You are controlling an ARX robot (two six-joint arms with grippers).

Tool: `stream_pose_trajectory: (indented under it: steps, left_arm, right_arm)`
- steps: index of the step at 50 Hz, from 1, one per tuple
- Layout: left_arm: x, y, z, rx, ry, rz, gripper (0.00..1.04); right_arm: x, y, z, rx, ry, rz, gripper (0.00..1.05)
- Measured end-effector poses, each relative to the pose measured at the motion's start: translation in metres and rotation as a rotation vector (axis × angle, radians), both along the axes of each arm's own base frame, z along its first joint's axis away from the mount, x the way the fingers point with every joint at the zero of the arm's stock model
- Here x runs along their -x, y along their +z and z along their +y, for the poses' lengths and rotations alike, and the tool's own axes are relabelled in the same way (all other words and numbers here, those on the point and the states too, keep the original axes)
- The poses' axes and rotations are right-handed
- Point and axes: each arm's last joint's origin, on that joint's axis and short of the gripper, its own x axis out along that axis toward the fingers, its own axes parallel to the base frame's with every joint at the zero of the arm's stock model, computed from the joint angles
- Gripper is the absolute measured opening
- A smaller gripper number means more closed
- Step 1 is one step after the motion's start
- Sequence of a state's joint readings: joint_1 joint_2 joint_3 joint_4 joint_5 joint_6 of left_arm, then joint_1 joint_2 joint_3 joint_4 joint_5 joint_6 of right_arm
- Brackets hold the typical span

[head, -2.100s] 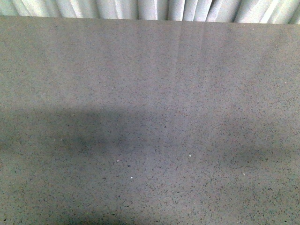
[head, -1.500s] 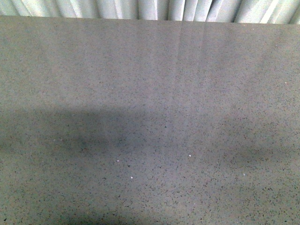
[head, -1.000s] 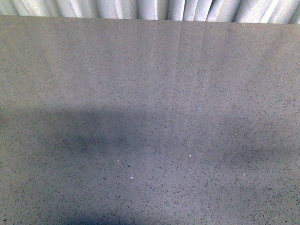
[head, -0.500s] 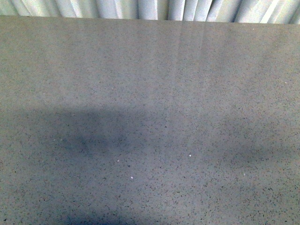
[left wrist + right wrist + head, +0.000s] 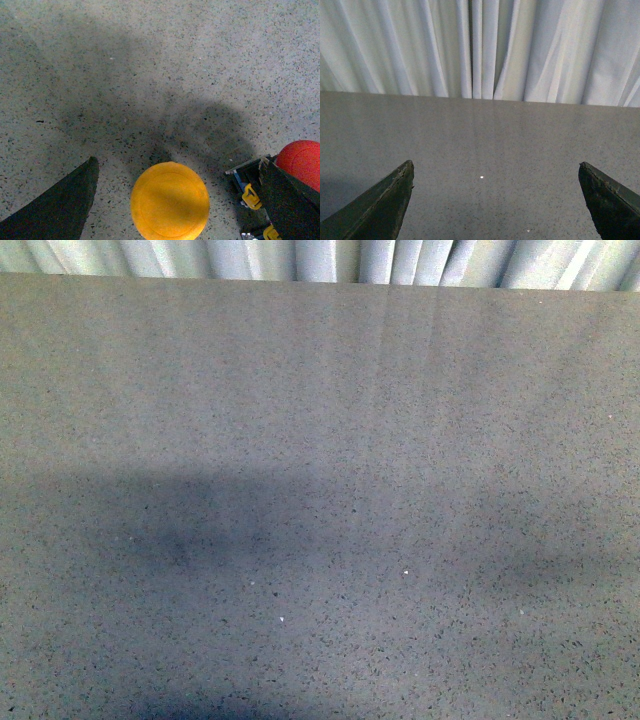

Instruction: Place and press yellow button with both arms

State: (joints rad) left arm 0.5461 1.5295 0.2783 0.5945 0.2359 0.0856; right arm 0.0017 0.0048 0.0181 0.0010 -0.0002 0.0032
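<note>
The yellow button [image 5: 170, 201] shows only in the left wrist view, seen from above as a round orange-yellow cap on the speckled grey table [image 5: 150, 75]. My left gripper [image 5: 177, 164] is open above it, one dark finger on each side of the cap and neither touching it. The button's body is hidden under its cap. My right gripper [image 5: 495, 167] is open over bare table [image 5: 485, 135] with nothing between its fingers. The front view holds neither arm nor the button.
A red button cap [image 5: 302, 161] lies close beside the yellow one, and a black body with blue and yellow parts [image 5: 248, 192] sits between them, next to one left finger. A pale pleated curtain [image 5: 480, 45] hangs behind the table's far edge [image 5: 320, 282].
The front view stays the same apart from a faint shift of the shadow on the left of the table.
</note>
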Motion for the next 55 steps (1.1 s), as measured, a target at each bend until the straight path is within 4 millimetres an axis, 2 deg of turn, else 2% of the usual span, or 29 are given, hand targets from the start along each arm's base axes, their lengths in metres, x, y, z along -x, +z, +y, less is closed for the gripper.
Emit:
stream_pose_trajectory:
  steps: [16, 39, 44, 55]
  left_arm:
    - [-0.003, -0.008, -0.002, 0.010, -0.013, 0.023, 0.96]
    - [-0.004, -0.010, -0.004, 0.005, -0.014, 0.028, 0.94]
    - [-0.004, -0.010, -0.004, 0.004, -0.015, 0.025, 0.84]
    - [-0.004, -0.011, -0.004, 0.004, -0.015, 0.026, 0.41]
  right_arm:
    - [0.000, 0.000, 0.000, 0.000, 0.000, 0.000, 0.96]
    - [0.000, 0.000, 0.000, 0.000, 0.000, 0.000, 0.96]
    - [0.000, 0.000, 0.000, 0.000, 0.000, 0.000, 0.96]
    - [0.000, 0.000, 0.000, 0.000, 0.000, 0.000, 0.96]
